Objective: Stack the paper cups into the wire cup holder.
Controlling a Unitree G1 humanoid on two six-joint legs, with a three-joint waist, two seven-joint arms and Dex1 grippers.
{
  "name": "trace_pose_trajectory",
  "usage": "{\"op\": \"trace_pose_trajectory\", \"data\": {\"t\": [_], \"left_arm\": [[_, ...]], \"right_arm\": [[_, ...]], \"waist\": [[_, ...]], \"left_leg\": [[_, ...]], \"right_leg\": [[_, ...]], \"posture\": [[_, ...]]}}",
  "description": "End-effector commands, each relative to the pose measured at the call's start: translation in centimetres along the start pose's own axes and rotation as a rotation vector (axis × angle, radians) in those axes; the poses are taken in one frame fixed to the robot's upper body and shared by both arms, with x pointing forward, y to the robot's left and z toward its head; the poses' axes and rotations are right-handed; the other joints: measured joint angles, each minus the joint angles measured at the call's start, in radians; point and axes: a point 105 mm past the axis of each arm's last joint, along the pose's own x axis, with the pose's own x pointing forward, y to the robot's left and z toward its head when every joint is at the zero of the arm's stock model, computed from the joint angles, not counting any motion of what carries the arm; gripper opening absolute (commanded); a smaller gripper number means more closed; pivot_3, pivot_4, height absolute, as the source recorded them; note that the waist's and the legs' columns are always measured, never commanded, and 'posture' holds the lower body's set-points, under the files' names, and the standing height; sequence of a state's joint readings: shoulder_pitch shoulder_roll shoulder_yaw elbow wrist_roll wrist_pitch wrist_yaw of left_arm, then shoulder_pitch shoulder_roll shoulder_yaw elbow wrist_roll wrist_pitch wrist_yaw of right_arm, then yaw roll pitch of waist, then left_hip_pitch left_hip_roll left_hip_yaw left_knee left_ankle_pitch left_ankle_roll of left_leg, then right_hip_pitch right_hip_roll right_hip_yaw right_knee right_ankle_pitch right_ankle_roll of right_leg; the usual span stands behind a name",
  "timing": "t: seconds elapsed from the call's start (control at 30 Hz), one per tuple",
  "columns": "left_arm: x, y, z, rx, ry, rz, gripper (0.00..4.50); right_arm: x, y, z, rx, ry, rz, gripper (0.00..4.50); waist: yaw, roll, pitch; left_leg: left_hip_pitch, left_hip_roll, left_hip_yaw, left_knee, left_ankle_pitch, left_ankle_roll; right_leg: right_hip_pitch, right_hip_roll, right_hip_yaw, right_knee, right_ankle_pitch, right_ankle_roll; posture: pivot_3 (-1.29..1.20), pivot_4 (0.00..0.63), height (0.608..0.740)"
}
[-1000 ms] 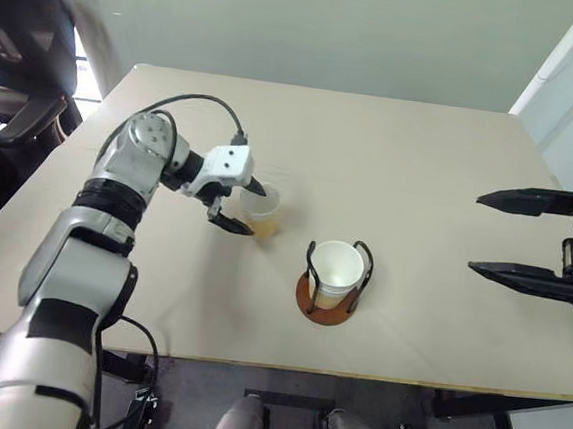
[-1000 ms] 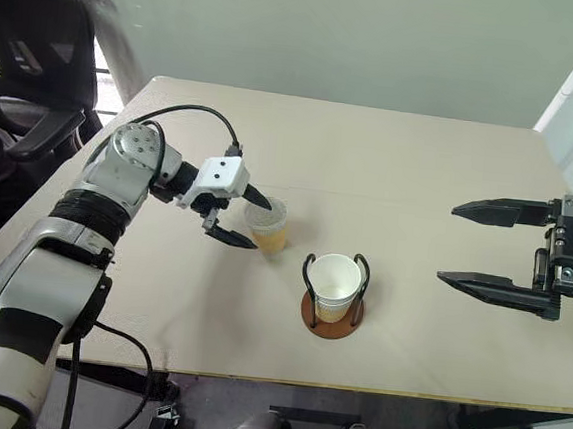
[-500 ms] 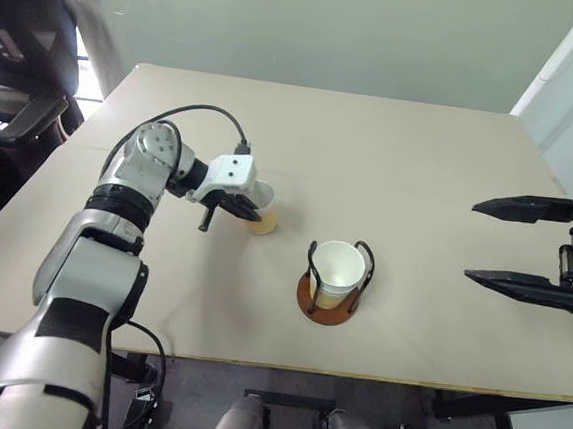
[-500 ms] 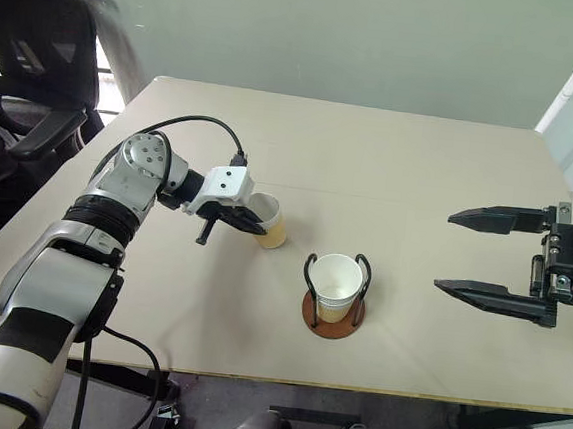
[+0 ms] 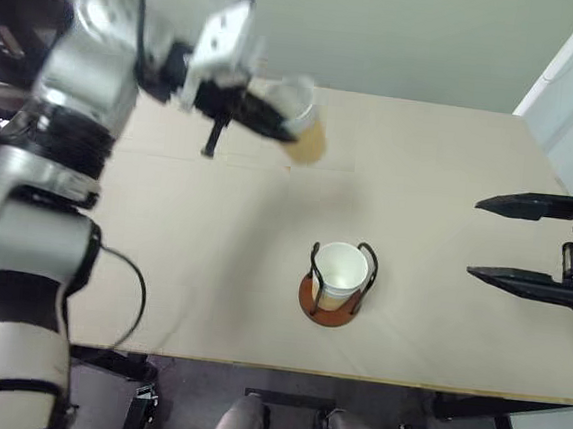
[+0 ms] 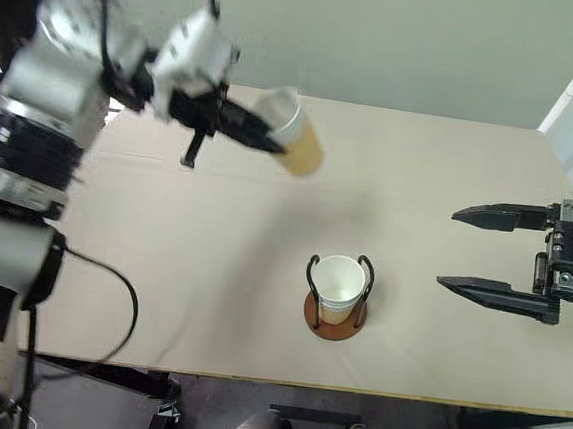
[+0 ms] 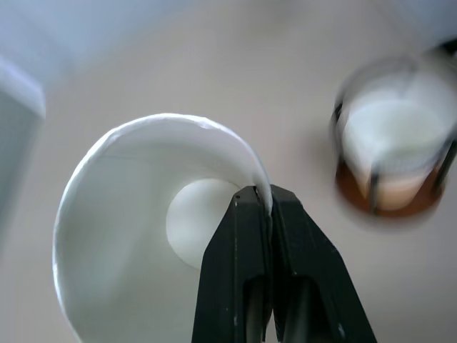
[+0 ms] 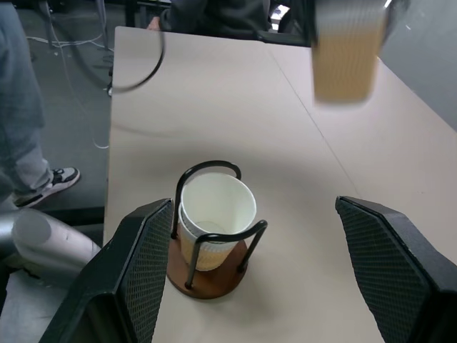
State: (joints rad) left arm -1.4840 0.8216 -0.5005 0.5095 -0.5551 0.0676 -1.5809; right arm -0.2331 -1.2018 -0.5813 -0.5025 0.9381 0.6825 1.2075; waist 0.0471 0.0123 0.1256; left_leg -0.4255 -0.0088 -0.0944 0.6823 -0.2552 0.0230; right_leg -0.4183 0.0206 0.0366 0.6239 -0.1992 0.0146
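Nearby, a person [image 8: 21, 107] stands beside table [image 8: 214, 93].

We see paper cups [image 5: 304, 126] with ribbed tan sides and smooth white insides, a thin black wire holder [image 5: 336, 284] and a smooth, matt table [image 5: 419, 186].

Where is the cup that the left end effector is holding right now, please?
In the left eye view, the held paper cup is lifted above the table's far left, away from the wire cup holder.
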Motion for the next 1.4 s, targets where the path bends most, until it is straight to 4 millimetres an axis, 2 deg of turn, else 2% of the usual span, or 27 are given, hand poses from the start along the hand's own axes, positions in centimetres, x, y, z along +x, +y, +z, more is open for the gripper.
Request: {"op": "trace_pose_trajectory", "data": {"t": [0.03,0.17,0.27,0.33,0.57,0.8,1.13,1.23,1.4], "left_arm": [[2.5,-2.8,3.7,0.04,-0.154,-0.232,0.09],[4.7,-5.6,3.2,0.032,-0.137,-0.408,0.09],[5.7,-6.2,1.2,0.026,-0.062,-0.454,0.09],[6.2,-6.1,0.0,0.04,-0.023,-0.462,0.09],[6.9,-5.8,-1.0,0.049,0.004,-0.47,0.09],[7.2,-6.2,-1.3,0.029,-0.007,-0.491,0.09],[7.5,-5.7,-1.5,-0.003,-0.021,-0.471,0.09],[7.4,-5.5,-1.5,-0.006,-0.027,-0.456,0.69],[7.1,-5.2,-1.6,-0.002,-0.025,-0.443,2.39]], "right_arm": [[-0.5,-0.3,1.1,-0.066,0.003,-0.031,3.73],[-0.5,-0.2,1.2,-0.071,0.008,-0.037,3.73],[-0.7,0.0,1.3,-0.071,0.012,-0.043,3.73],[-0.7,0.1,1.4,-0.072,0.013,-0.049,3.73],[-0.7,0.4,1.5,-0.07,0.013,-0.059,3.73],[-0.6,0.4,1.4,-0.064,0.013,-0.063,3.73],[-0.4,0.4,1.3,-0.06,0.014,-0.062,3.73],[-0.5,0.4,1.3,-0.059,0.014,-0.062,3.73],[-0.4,0.4,1.3,-0.061,0.013,-0.058,3.73]], "waist": [[0.0,0.002,-0.001],[-0.004,0.003,0.0],[-0.004,0.004,0.0],[-0.005,0.004,0.0],[-0.005,0.004,0.0],[-0.005,0.004,0.0],[-0.005,0.004,0.0],[-0.005,0.004,0.0],[-0.005,0.004,0.0]], "left_leg": [[0.001,0.0,0.001,0.0,0.0,0.0],[0.003,0.0,0.002,0.0,0.0,0.0],[0.004,0.0,0.002,0.0,0.0,0.0],[0.004,0.0,0.002,0.0,0.001,0.001],[0.003,0.0,0.002,0.001,0.001,0.001],[0.002,0.0,0.002,0.0,0.001,0.001],[0.002,0.0,0.002,0.0,0.0,0.0],[0.002,0.0,0.002,0.0,0.0,0.0],[0.002,0.0,0.002,0.0,0.0,0.0]], "right_leg": [[0.001,-0.001,0.001,0.001,-0.001,0.0],[0.001,-0.001,0.001,0.004,-0.002,0.0],[0.001,-0.001,0.001,0.005,-0.001,0.0],[0.001,-0.001,0.001,0.005,-0.001,-0.001],[0.002,-0.001,0.002,0.004,-0.001,-0.001],[0.001,-0.001,0.002,0.003,-0.001,0.0],[0.001,-0.001,0.002,0.003,-0.002,0.001],[0.001,-0.001,0.002,0.003,-0.002,0.001],[0.001,-0.001,0.002,0.003,-0.002,0.001]], "posture": [[0.0,0.15,0.74],[0.0,0.15,0.74],[0.0,0.15,0.74],[0.0,0.15,0.74],[0.0,0.15,0.74],[0.0,0.15,0.74],[0.0,0.15,0.74],[0.0,0.15,0.74],[0.0,0.15,0.74]]}}
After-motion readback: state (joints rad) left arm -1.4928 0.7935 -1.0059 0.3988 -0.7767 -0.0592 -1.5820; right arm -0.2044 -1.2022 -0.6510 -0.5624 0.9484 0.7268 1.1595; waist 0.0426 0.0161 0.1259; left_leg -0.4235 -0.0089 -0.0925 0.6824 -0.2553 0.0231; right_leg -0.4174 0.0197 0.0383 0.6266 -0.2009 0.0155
